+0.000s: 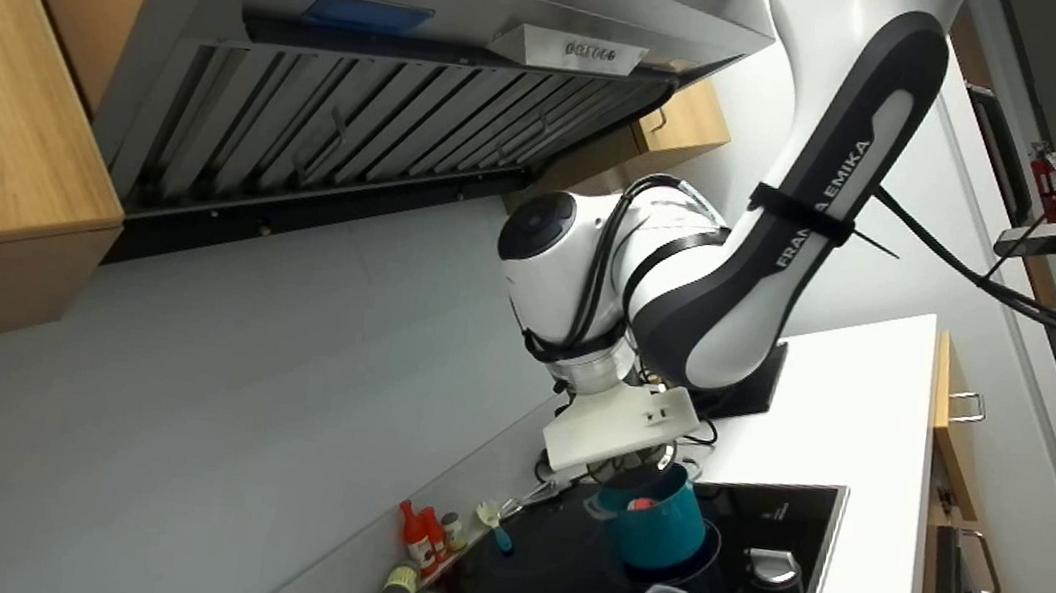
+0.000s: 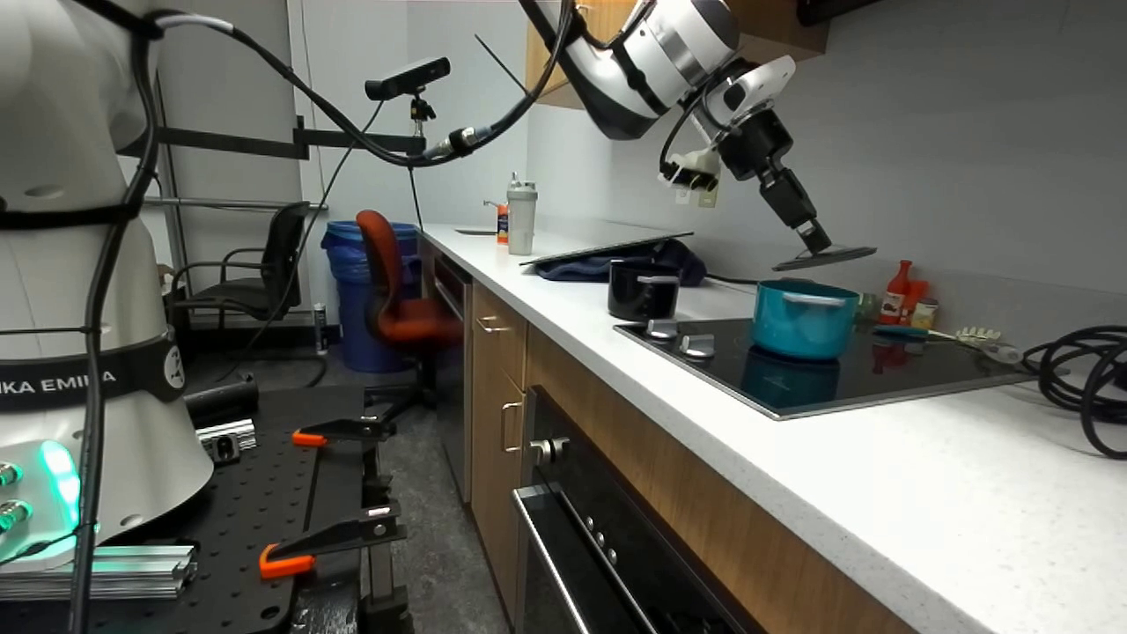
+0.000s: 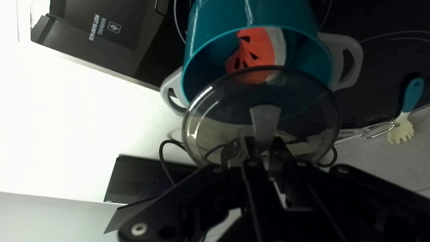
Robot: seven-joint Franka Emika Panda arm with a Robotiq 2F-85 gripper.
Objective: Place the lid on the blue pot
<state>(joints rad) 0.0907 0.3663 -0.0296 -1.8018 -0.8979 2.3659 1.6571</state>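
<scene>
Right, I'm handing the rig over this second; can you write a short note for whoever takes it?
Fingers: closed on the handle of the clear lid.
Lid: slightly tilted, higher than the blue pot and apart from it; in the wrist view it overlaps only part of the opening.
Pot: uncovered on the cooktop, red-and-white item inside.
Done: lid gripped and held up.
Left: centre it over the pot, lower, release, withdraw.

Arm (image 1: 836, 163): "FRAN…A EMIKA"; base (image 2: 136, 440): "…KA EMI…A"; stovetop (image 3: 129, 40): "WARNING HOT SURFACE" plus pictogram (image 3: 114, 27)
</scene>
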